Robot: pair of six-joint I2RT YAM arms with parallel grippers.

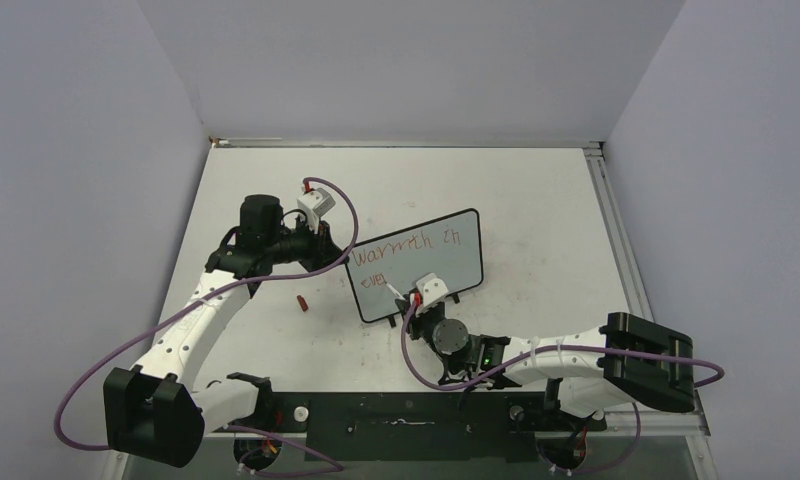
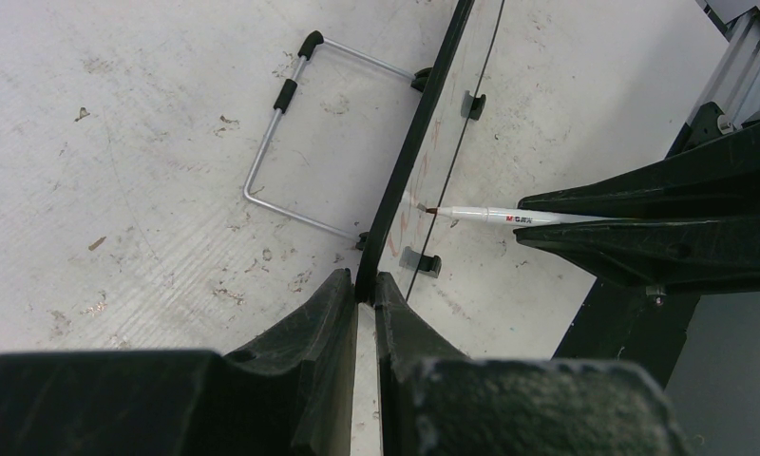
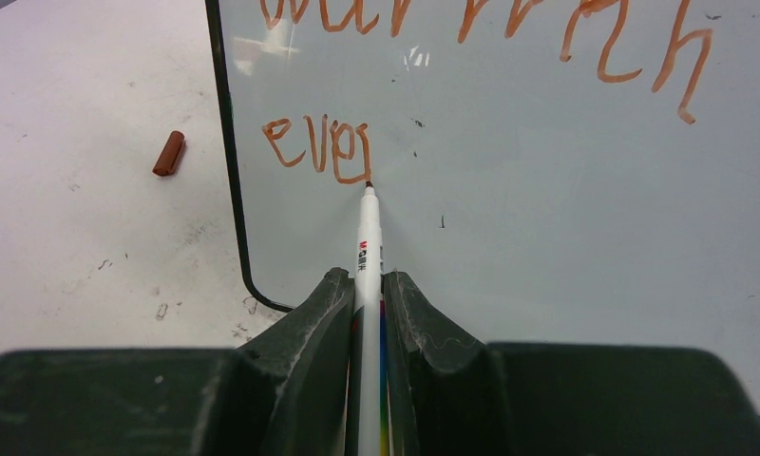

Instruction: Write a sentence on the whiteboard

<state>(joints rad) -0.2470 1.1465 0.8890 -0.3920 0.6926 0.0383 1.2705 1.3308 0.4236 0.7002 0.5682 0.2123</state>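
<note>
Pinching the marker [image 3: 369, 223], the right end effector [image 3: 368, 290] holds its tip at the end of the sentence [image 3: 317, 147], low-left on the upright whiteboard [image 3: 566, 218], with blank space rightward; the left end effector [image 2: 360, 296] clamps the board's edge.

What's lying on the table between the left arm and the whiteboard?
A small red marker cap, loose on the table beside the whiteboard's left edge; top and right wrist views.
</note>
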